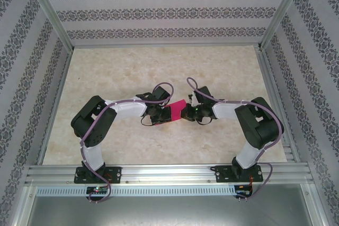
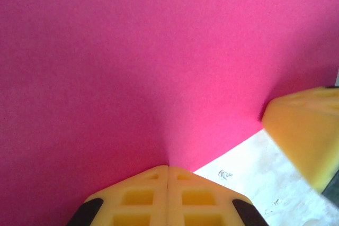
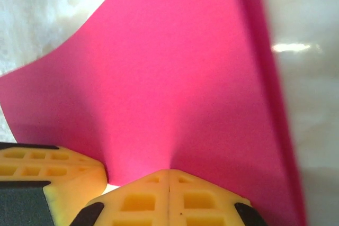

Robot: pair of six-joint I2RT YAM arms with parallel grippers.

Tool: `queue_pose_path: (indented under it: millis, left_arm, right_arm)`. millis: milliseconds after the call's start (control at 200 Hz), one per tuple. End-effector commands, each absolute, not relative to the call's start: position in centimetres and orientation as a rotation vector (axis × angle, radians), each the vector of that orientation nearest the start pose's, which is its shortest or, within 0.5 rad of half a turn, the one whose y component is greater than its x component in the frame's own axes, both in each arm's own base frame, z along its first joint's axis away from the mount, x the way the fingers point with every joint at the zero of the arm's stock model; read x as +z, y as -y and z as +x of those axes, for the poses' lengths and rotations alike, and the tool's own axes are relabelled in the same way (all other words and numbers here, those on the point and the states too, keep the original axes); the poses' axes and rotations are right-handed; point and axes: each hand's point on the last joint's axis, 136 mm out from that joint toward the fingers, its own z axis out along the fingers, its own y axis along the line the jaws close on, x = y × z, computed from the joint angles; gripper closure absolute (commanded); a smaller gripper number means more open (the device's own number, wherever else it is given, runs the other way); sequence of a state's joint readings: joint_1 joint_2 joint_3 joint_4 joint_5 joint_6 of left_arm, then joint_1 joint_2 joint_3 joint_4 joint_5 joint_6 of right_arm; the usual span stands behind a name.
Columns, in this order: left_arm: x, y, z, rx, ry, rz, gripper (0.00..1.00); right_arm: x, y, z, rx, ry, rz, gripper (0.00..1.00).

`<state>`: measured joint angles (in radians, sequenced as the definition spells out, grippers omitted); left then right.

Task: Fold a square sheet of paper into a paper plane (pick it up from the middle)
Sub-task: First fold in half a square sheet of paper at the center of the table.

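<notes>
The square sheet of paper (image 1: 176, 110), bright magenta-pink, hangs between my two grippers just above the middle of the table. My left gripper (image 1: 162, 114) is shut on its near edge. My right gripper (image 1: 186, 113) is shut on the same edge. In the left wrist view the sheet of paper (image 2: 159, 62) rises from the closed yellow tips of the left gripper (image 2: 168, 168), and a right fingertip (image 2: 307, 130) shows beside it. In the right wrist view the paper (image 3: 180, 88) bows up from the closed right gripper (image 3: 168, 172), with a darker doubled edge on its right. A left fingertip (image 3: 53, 175) sits close by.
The beige marbled table (image 1: 159, 67) stretches behind and beside the grippers. Patterned walls (image 1: 159, 9) and aluminium posts close in three sides. A metal rail (image 1: 169, 173) at the near edge carries both arm bases.
</notes>
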<state>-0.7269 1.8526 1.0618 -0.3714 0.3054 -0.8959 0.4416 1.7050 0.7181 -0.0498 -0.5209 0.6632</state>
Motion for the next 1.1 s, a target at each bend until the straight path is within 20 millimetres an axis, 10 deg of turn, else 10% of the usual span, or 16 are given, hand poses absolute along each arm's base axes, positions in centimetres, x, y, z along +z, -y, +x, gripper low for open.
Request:
queue_pose_path:
  millis: [0, 255, 475, 759, 1094]
  left_arm:
    - [-1.6, 27.5, 25.1, -0.555, -3.102, -0.215, 1.0]
    - [-1.5, 27.8, 25.3, -0.567, -3.098, -0.201, 1.0]
    - [-1.0, 28.5, 25.6, -0.616, -3.079, -0.168, 1.0]
    - [0.1, 29.9, 26.5, -0.705, -3.029, -0.062, 1.0]
    - [2.1, 31.7, 27.9, -0.818, -2.915, 0.097, 0.98]
  right_arm:
    - [-0.9, -18.4, 28.9, 0.865, -2.803, 0.256, 0.98]
    - [3.1, -16.3, 30.5, 0.802, -2.701, 0.237, 0.98]
    - [7.7, -20.5, 30.6, 0.97, -2.575, 0.096, 0.97]
    - [4.8, -25.9, 30.4, 1.094, -2.64, 0.091, 0.97]
    - [0.6, -23.3, 29.7, 0.921, -2.758, 0.232, 0.98]
